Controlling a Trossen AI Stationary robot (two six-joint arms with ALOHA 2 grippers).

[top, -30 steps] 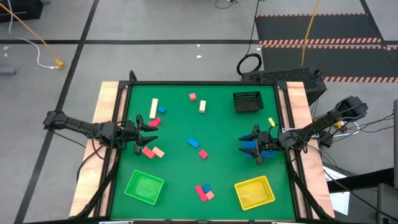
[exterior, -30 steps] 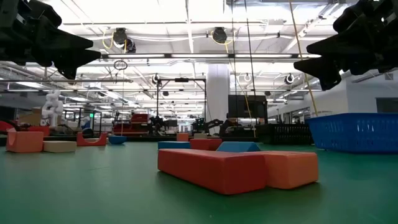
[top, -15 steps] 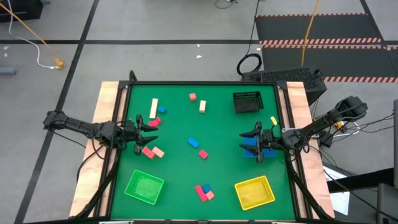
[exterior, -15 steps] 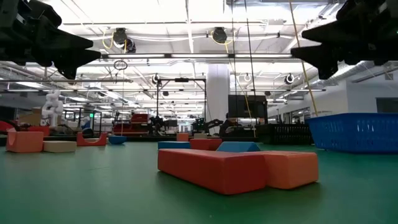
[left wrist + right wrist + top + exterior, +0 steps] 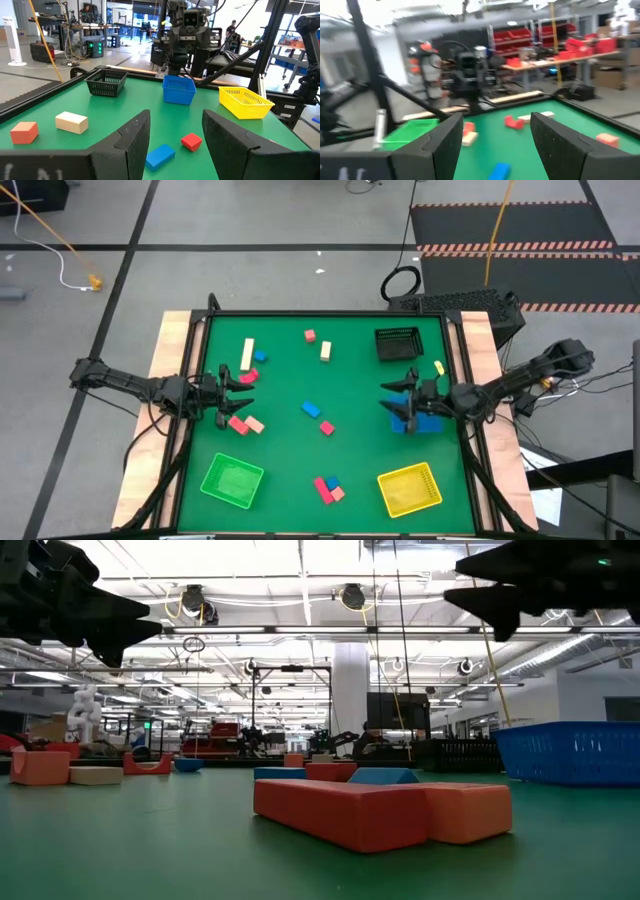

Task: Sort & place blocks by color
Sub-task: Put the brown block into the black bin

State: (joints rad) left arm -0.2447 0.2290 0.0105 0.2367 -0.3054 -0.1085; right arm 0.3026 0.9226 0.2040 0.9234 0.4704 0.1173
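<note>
Small blocks lie scattered on the green table (image 5: 290,450): a cream bar (image 5: 247,354), a red cube (image 5: 310,335), a blue block (image 5: 311,409), a red one (image 5: 327,428) and a red, blue and tan cluster (image 5: 328,487) that fills the low view as the orange-red bar (image 5: 340,812). My left gripper (image 5: 238,390) hovers open and empty at the table's left edge, above red and tan blocks (image 5: 243,423). My right gripper (image 5: 392,405) hovers open and empty at the right, over the blue tray's (image 5: 420,423) left side. The left wrist view shows the blue block (image 5: 160,155) and red block (image 5: 191,141) ahead.
A green tray (image 5: 232,480) stands at the near left and a yellow tray (image 5: 410,488) at the near right. A black mesh basket (image 5: 397,343) stands at the far right. The table's middle has bare green surface.
My right gripper has risen and tipped its fingers upward, shifting a little toward the table's far edge and its middle. It stays open and empty. The blocks and trays lie where they were.
</note>
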